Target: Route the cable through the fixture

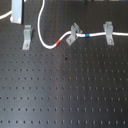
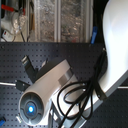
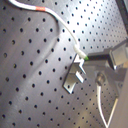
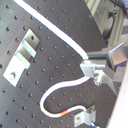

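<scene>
The cable (image 1: 41,31) is held clamped in the gripper (image 3: 84,58) near the fixture (image 1: 26,36). The fork is not yet threaded, so routing is judged outstanding.

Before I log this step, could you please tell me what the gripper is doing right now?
Gripper: shut on the cable, as both wrist views show.

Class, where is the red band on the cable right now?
In the first exterior view, the red band sits on the cable just left of the tilted middle clip, with the blue band beyond the clip.
</scene>
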